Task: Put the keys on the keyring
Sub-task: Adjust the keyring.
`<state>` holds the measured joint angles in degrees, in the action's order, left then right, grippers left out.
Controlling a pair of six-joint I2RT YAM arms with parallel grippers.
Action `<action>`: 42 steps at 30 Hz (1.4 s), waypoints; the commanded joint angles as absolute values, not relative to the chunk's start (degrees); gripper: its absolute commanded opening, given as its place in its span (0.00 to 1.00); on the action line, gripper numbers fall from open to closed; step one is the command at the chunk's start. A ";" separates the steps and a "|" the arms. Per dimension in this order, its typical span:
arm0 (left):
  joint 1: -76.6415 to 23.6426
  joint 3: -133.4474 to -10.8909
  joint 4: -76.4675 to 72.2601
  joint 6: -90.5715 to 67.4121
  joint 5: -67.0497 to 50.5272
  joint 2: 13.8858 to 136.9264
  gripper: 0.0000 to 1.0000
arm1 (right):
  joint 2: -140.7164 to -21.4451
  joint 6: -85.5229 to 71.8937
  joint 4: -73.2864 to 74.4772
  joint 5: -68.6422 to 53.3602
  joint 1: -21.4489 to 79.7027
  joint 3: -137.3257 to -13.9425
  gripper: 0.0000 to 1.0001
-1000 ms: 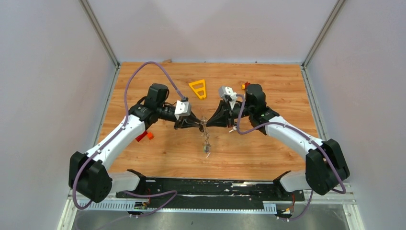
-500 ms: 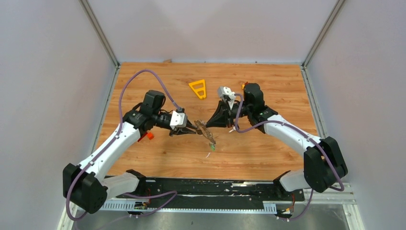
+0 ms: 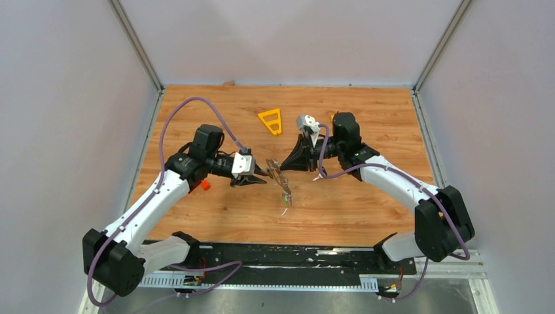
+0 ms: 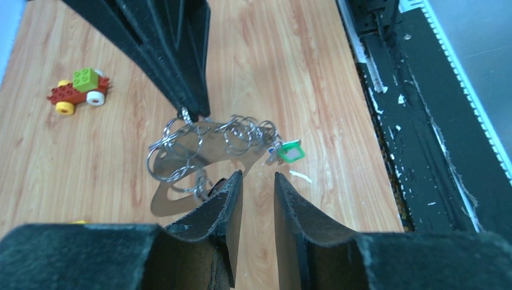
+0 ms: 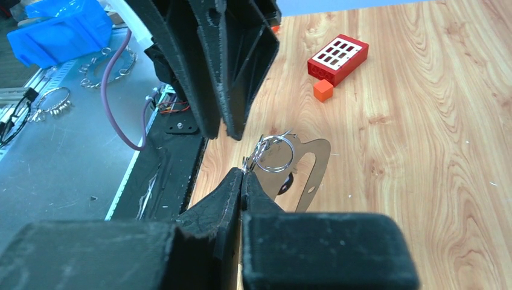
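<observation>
- The keys (image 4: 288,151), one bearing a green tag, dangled lowest in the bunch, over the middle of the worktop (image 3: 366,118) and nearer its front edge than either gripper.
- The keyring (image 5: 321,158) hung in the air just above them; several small wire rings were threaded on it.
- The left gripper (image 4: 258,179) stood just left of the keyring's upper part, fingers parted with nothing between them; the right gripper (image 5: 243,172), pressed together, pinched the keyring's upper end where the rings gather.
- The threading looked well advanced; whether every key sat fully on the loop I could not tell; the next move called for the left fingers to close on a loose ring while the right held firm.
- A yellow triangle frame (image 3: 268,114) lay toward the far edge, well apart.
</observation>
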<state>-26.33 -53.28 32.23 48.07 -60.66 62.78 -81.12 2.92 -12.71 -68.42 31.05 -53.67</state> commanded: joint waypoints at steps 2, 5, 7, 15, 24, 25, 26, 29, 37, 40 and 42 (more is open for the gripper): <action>-26.98 -57.01 33.67 48.64 -67.27 64.81 0.33 | -80.96 1.84 -12.85 -65.31 30.88 -56.69 0.00; -27.16 -57.47 33.38 49.00 -67.59 65.56 0.33 | -80.69 1.79 -12.49 -64.79 30.94 -56.75 0.00; -27.24 -57.23 31.54 47.78 -66.98 65.82 0.33 | -80.63 1.84 -12.27 -64.71 30.89 -56.76 0.00; -27.25 -54.89 15.01 34.90 -59.99 66.56 0.33 | -79.59 1.13 -11.93 -61.70 30.97 -56.46 0.00; -27.25 -56.65 14.24 33.26 -57.89 69.40 0.33 | -76.50 2.29 -6.09 -50.36 31.73 -57.70 0.00; -27.25 -56.95 14.12 32.96 -57.63 69.81 0.33 | -76.32 2.29 -5.73 -49.35 31.85 -57.74 0.00; -27.20 -57.40 13.99 32.61 -57.36 70.26 0.33 | -76.15 2.14 -5.39 -48.22 32.10 -57.79 0.00; -27.25 -59.03 13.93 31.79 -56.51 71.91 0.32 | -75.75 1.77 -4.15 -44.33 32.63 -58.02 0.00; -27.25 -60.98 11.01 30.30 -56.00 75.60 0.31 | -74.90 0.82 -2.01 -36.91 34.31 -58.44 0.00; -27.25 -61.58 10.74 30.38 -55.46 76.46 0.31 | -74.79 0.70 -1.42 -35.53 34.73 -58.57 0.00; -27.25 -62.04 10.96 30.76 -55.16 76.88 0.31 | -74.72 0.70 -1.13 -34.88 34.81 -58.64 0.00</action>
